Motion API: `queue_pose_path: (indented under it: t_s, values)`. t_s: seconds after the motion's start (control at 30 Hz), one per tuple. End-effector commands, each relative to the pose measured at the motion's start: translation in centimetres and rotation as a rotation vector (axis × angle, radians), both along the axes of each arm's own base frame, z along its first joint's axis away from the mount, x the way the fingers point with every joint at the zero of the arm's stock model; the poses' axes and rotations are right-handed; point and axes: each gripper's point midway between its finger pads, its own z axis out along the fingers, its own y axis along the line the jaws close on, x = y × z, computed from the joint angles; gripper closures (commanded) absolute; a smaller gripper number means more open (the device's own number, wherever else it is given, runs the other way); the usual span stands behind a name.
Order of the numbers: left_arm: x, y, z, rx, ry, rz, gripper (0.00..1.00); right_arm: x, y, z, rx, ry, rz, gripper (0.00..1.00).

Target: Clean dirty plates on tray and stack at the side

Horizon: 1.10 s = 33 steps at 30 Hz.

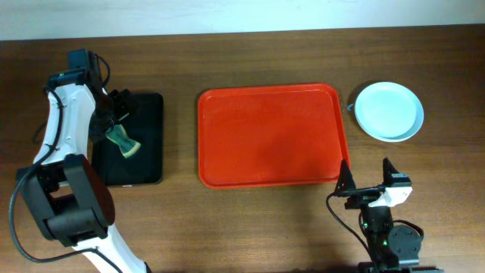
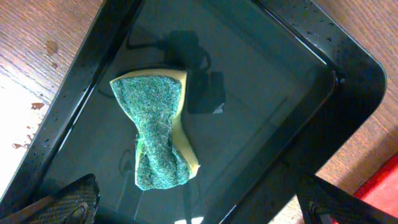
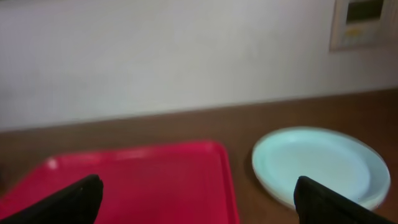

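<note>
The red tray (image 1: pixel 269 136) lies mid-table with nothing on it; its right part shows in the right wrist view (image 3: pixel 137 180). The plates (image 1: pixel 389 111) sit in a stack right of the tray, pale blue on top, also in the right wrist view (image 3: pixel 320 165); those beneath are hidden. My left gripper (image 1: pixel 115 114) is open above a pinched green and yellow sponge (image 2: pixel 158 127) lying in the black tray (image 2: pixel 273 112); its fingertips frame the wrist view's lower corners (image 2: pixel 199 208). My right gripper (image 1: pixel 369 183) is open and empty near the tray's front right corner (image 3: pixel 199 199).
The black tray (image 1: pixel 132 139) lies left of the red tray with the sponge (image 1: pixel 123 142) in it. Small dark spots mark the wood beside it (image 2: pixel 51 46). A wall rises behind the table (image 3: pixel 186 56).
</note>
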Motion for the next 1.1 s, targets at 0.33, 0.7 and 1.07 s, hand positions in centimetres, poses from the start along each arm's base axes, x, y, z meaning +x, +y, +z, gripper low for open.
queue_pose_path:
  t_s: [0.33,0.7,1.07]
  values:
    - [0.32,-0.01,1.08,0.006,-0.028,-0.016,0.01,-0.10,-0.35,-1.76,-0.037,0.065,-0.022,0.02]
    - [0.32,-0.01,1.08,0.006,-0.028,-0.016,0.01,-0.10,-0.35,-1.77,-0.037,0.065,-0.022,0.02]
    - [0.33,0.01,1.42,0.008,-0.036,-0.016,0.01,-0.10,-0.35,-1.77,-0.037,0.065,-0.022,0.02]
